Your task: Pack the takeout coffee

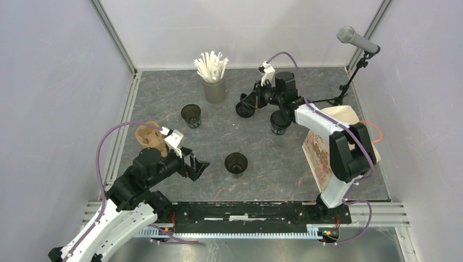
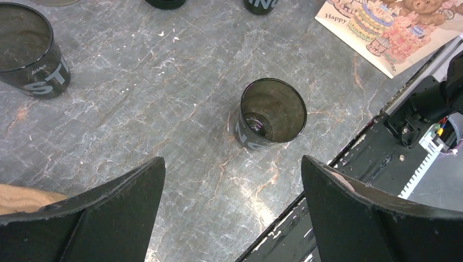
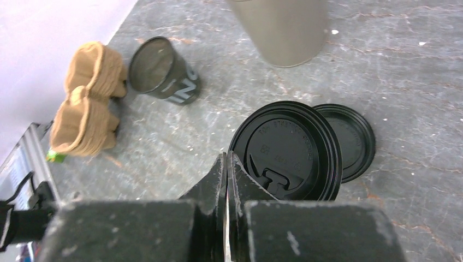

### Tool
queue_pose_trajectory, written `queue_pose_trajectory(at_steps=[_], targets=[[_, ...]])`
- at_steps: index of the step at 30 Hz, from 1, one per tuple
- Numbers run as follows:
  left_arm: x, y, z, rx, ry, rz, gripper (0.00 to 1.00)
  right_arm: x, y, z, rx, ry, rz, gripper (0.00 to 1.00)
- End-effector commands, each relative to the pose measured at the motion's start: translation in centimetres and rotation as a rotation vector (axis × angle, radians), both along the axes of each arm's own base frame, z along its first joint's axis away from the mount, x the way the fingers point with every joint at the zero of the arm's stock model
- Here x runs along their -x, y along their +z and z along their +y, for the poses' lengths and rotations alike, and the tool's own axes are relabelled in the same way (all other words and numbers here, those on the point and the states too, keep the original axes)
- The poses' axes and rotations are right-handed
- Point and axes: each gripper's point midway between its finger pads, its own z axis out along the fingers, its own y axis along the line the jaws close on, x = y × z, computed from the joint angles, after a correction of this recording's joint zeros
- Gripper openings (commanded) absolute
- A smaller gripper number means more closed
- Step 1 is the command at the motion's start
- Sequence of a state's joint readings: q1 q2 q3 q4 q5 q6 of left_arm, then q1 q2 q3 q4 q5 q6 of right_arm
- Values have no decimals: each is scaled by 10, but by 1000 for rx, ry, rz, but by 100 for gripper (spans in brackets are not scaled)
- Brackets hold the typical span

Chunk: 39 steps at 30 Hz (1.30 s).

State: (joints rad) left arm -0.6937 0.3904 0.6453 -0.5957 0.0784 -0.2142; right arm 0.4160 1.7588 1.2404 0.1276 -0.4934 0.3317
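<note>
A round black plastic lid (image 3: 284, 144) sits toward the table's (image 1: 262, 183) far edge, overlapping a second black lid (image 3: 355, 134). The right tool (image 3: 226, 159) is pinched shut on its rim. Nearer the near edge stands an open black tapered cup (image 2: 271, 113), just ahead of the left tool (image 2: 232, 164), whose fingers are spread wide and hold nothing.

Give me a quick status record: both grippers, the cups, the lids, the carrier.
left gripper: open, empty, pointed toward the near cup
right gripper: shut on the upper lid, pinching its rim
second lid: lying flat, partly under the upper lid
cups: three; near cup and left cup have no lids; right cup partly hidden, lid state unclear
cup carrier: holds no cups
</note>
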Motion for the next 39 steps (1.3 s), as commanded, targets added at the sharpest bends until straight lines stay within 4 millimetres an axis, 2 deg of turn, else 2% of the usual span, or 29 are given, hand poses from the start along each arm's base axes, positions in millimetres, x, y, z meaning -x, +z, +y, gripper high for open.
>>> queue_pose_trajectory(at_steps=[1, 5, 7, 10, 13, 19, 23, 25, 28, 39], targets=[[-6, 17, -4, -4, -37, -108, 100, 37, 38, 1, -54, 115, -54, 0], [-6, 37, -8, 23, -82, -219, 99, 76, 55, -4, -83, 178, -80, 0], [-4, 54, -13, 41, -128, -306, 98, 101, 63, -2, -117, 218, -87, 0], [3, 72, -27, 3, -275, -470, 98, 150, 74, 8, -176, 348, -79, 0], [0, 86, -38, -56, -359, -612, 96, 192, 84, 13, -207, 415, -105, 0], [12, 80, -62, -227, -670, -858, 96, 248, 94, 14, -229, 506, -126, 0], [19, 88, -71, -261, -786, -946, 97, 272, 90, 14, -220, 554, -129, 0], [21, 97, -75, -251, -816, -982, 98, 279, 86, 13, -218, 564, -127, 0], [22, 101, -81, -251, -856, -991, 99, 286, 87, 12, -223, 579, -131, 0], [29, 74, -99, -230, -1044, -887, 96, 300, 103, 15, -262, 628, -165, 0]])
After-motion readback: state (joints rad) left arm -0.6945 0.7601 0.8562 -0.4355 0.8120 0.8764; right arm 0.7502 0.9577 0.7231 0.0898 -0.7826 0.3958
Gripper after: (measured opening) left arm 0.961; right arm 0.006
